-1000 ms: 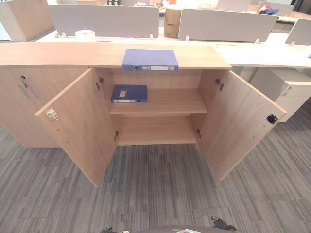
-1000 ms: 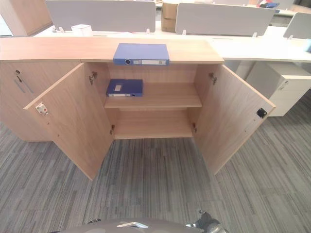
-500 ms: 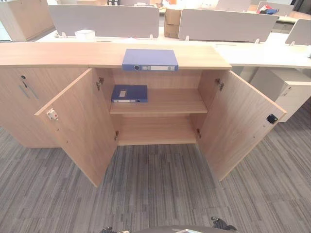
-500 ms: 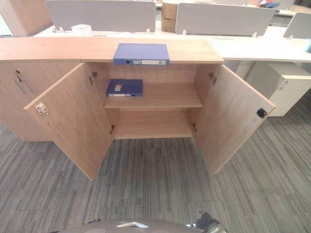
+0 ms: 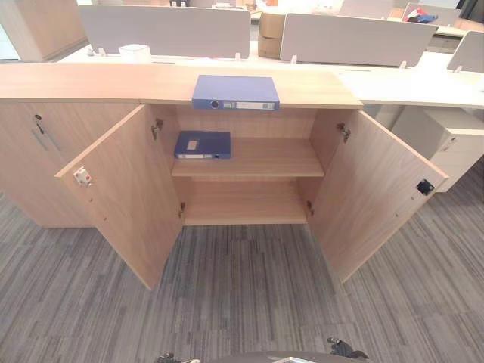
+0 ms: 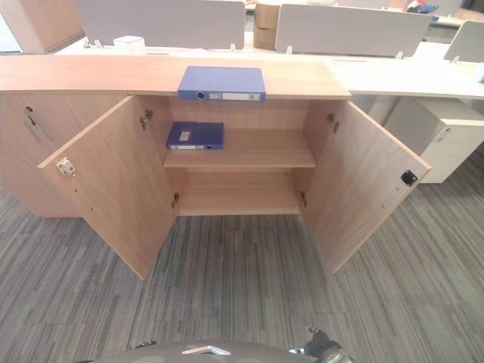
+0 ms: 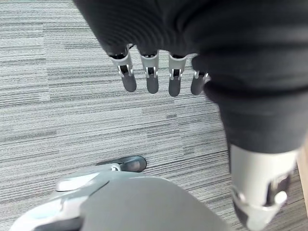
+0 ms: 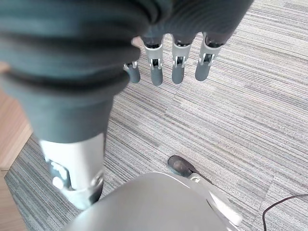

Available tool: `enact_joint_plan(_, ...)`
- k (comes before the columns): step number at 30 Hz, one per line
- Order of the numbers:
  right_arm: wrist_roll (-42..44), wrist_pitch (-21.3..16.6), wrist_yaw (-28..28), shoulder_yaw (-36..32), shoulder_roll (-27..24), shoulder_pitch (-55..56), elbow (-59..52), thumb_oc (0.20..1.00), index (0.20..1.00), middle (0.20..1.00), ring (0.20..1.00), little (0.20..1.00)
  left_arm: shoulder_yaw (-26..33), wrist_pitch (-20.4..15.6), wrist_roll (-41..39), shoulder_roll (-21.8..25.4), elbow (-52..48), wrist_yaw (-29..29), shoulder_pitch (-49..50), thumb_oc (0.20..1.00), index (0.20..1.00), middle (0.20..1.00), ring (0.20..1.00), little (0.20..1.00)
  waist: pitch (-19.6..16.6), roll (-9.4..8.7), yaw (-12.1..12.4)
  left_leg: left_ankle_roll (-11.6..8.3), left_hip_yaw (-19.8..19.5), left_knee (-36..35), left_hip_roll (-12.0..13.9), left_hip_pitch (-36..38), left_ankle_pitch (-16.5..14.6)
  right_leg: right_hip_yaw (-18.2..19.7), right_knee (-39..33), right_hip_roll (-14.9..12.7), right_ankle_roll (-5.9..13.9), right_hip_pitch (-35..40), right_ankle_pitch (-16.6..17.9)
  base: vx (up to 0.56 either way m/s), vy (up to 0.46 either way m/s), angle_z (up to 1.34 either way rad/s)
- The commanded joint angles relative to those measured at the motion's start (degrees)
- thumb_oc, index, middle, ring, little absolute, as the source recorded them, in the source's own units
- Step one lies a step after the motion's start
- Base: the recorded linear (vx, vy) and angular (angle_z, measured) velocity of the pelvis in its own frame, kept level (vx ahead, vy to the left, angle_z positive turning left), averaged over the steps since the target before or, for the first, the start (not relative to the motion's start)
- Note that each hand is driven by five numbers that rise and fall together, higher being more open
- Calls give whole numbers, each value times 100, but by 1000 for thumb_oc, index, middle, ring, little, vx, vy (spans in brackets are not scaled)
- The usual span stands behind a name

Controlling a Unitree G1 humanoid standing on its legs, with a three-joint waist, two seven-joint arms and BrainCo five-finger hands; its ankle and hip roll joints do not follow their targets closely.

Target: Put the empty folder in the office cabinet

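Nothing among the objects is seen displaced since earlier, only the viewpoint slightly shifted: the flat blue lever-arch folder (image 5: 235, 92) lies on top of the open light-wood cabinet (image 5: 249, 159), above a second blue folder (image 5: 203, 144) shelved inside, which could be mistaken for it, while left hand (image 7: 151, 72) and right hand (image 8: 175, 65) hang relaxed, empty.

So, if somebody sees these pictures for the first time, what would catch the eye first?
Probably the open cabinet, both doors swung wide toward the robot. One blue folder lies flat on the cabinet's top near its front edge, and a second blue folder lies at the left of the upper shelf. The left hand and right hand hang open over the striped carpet.
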Motion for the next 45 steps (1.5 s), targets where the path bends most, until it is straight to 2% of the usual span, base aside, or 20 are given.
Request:
enact_joint_plan(1, 29, -43, 5, 181, -160, -169, 241, 1000, 1000, 1000, 1000, 1000, 182, -125, -289, -1, 286, 106, -299, 1000, 1000, 1000, 1000, 1000, 179, 67, 38, -483, 305, 814, 364, -545, -133, 18, 208, -204, 460, 149, -386, -103, -80, 5)
enact_joint_plan(2, 29, -43, 5, 181, -160, -169, 241, 1000, 1000, 1000, 1000, 1000, 182, -125, -289, -1, 286, 106, -299, 1000, 1000, 1000, 1000, 1000, 179, 67, 38, -483, 305, 814, 364, -545, -133, 18, 208, -204, 460, 149, -386, -121, -68, 3)
enact_joint_plan(3, 24, -51, -1, 189, -189, -193, 194, 1000, 1000, 1000, 1000, 1000, 196, -133, -379, 13, 251, 110, -322, 1000, 1000, 1000, 1000, 1000, 288, 29, 53, -567, 351, 1335, 374, -858, -191, 18, 256, -211, 406, 137, -429, -168, -133, 11)
enact_joint_plan(4, -19, -51, -28, 220, -269, -252, 90, 1000, 1000, 1000, 1000, 1000, 194, -118, -512, 58, 135, 176, -415, 1000, 1000, 1000, 1000, 1000, 591, -51, 131, -770, 283, 2714, 465, -1669, 327, -21, 342, -235, 270, 142, -443, -200, -169, 26)
enact_joint_plan(6, 64, -37, -53, 168, -330, -301, 79, 1000, 1000, 1000, 1000, 1000, 157, -131, -487, 71, 147, 207, -458, 1000, 1000, 1000, 1000, 1000, 746, -72, 157, -799, 337, 3227, 678, -2321, 746, -97, 334, -214, 199, 194, -497, -35, -106, 37)
enact_joint_plan(10, 92, -33, -93, 163, -387, -310, 76, 1000, 1000, 1000, 1000, 1000, 242, -111, -452, 79, 266, 186, -292, 1000, 1000, 1000, 1000, 1000, 741, 21, 344, -667, 667, 2119, 968, -2543, 908, -63, 253, -135, 207, 396, -673, 200, 57, 2)
enact_joint_plan(11, 162, -67, -113, 147, -429, -347, 51, 1000, 1000, 1000, 1000, 1000, 274, -116, -370, 86, 379, 197, -157, 1000, 1000, 1000, 1000, 1000, 801, 204, 465, -758, 724, 1130, 1137, -2638, 1435, -38, 253, 6, 205, 512, -813, 341, 157, -15)
enact_joint_plan(13, 231, -104, -139, 115, -500, -395, 34, 1000, 1000, 1000, 1000, 1000, 345, -121, -269, 111, 459, 234, -103, 1000, 1000, 1000, 1000, 1000, 917, 252, 600, -861, 771, 232, 1176, -2806, 1678, 7, 226, -15, 221, 782, -1012, 289, 119, -20)
enact_joint_plan(16, 278, -116, -155, 27, -551, -390, 34, 1000, 1000, 1000, 1000, 1000, 466, -131, -207, 137, 496, 222, -27, 1000, 1000, 1000, 1000, 1000, 883, 305, 643, -915, 856, -8, 1245, -2847, 1647, 68, 204, -9, 265, 994, -1149, 211, 91, -19)
enact_joint_plan(20, 182, -133, -140, -66, -520, -226, 27, 1000, 1000, 1000, 1000, 1000, 700, -163, -24, 204, 528, 258, 251, 1000, 1000, 1000, 1000, 1000, 461, 351, 822, -995, 793, 13, 1468, -2642, 1948, 580, 142, -84, 347, 1373, -1423, 406, 202, -50)
enact_joint_plan(24, 143, -144, -135, -107, -500, -209, -9, 1000, 1000, 1000, 1000, 1000, 702, -177, 11, 328, 487, 278, 127, 1000, 1000, 1000, 1000, 1000, 338, 231, 834, -922, 867, 172, 1447, -2560, 1916, 678, 210, -321, 496, 1475, -1515, 298, 179, -45)
enact_joint_plan(27, 15, -148, -118, -48, -460, -271, -83, 1000, 1000, 1000, 1000, 1000, 628, -203, 14, 471, 398, 317, -59, 1000, 1000, 1000, 1000, 1000, 242, -16, 821, -716, 859, 771, 1187, -2706, 1540, 743, 575, -739, 779, 1320, -1281, 383, 244, -25)
enact_joint_plan(31, 138, -176, -28, 15, -417, -495, -220, 1000, 1000, 1000, 1000, 1000, 412, -212, 109, 526, 313, 346, -230, 1000, 1000, 1000, 1000, 1000, 266, -170, 780, -435, 943, 876, 787, -2590, 1107, 808, 1569, -955, 1033, 809, -160, 215, 214, -4)
enact_joint_plan(32, 135, -153, -46, 27, -398, -597, -145, 1000, 1000, 1000, 1000, 1000, 274, -203, 122, 520, 265, 369, -375, 1000, 1000, 1000, 1000, 1000, 346, -88, 672, -292, 1019, 785, 707, -2392, 978, 752, 2391, -958, 1132, 355, 476, 154, 205, 2)
enact_joint_plan(34, 135, -154, -46, 26, -401, -599, -144, 1000, 1000, 1000, 1000, 1000, 274, -203, 122, 517, 265, 369, -377, 1000, 1000, 1000, 1000, 1000, 333, -68, 690, -297, 1026, 788, 737, -2410, 983, 769, 2379, -932, 1128, 334, 500, 67, 111, 3)
enact_joint_plan(36, 109, -128, -129, -4, -361, -628, -155, 1000, 1000, 1000, 1000, 1000, -17, -179, 220, 514, 133, 372, -556, 1000, 1000, 1000, 1000, 1000, 453, 182, 409, -172, 1110, 475, 704, -1767, 784, 141, 3231, -1098, 1051, -389, 763, 280, 291, 5)
enact_joint_plan(38, 111, -114, -153, -3, -381, -587, -236, 1000, 1000, 1000, 1000, 1000, -68, -203, 177, 557, 43, 380, -645, 1000, 1000, 1000, 1000, 1000, 512, 228, 216, -210, 1136, 300, 640, -1330, 638, -338, 2852, -1269, 946, -654, 264, 359, 156, -23)
enact_joint_plan(40, 54, -96, -172, 20, -410, -592, -285, 1000, 1000, 1000, 1000, 1000, -118, -227, 197, 565, -8, 387, -734, 1000, 1000, 1000, 1000, 1000, 518, 215, 102, -313, 1139, 300, 703, -1177, 500, -659, 2020, -1469, 985, -728, 91, 280, -81, -19)
enact_joint_plan(41, 38, -100, -111, 20, -439, -589, -312, 1000, 1000, 1000, 1000, 1000, -62, -218, 226, 892, 31, 260, -791, 1000, 1000, 1000, 1000, 1000, 491, 198, 47, -385, 1154, 288, 742, -1073, 446, -697, 1643, -1558, 1029, -754, 125, 178, -91, -3)
enact_joint_plan(45, -11, -104, -172, -99, -560, -564, -453, 1000, 1000, 1000, 1000, 1000, -56, -414, 484, 918, -247, 488, -499, 1000, 1000, 1000, 1000, 1000, 504, 98, 50, -560, 1131, 341, 910, -895, 330, -836, 835, -1957, 1235, -699, 545, 145, -187, 27)
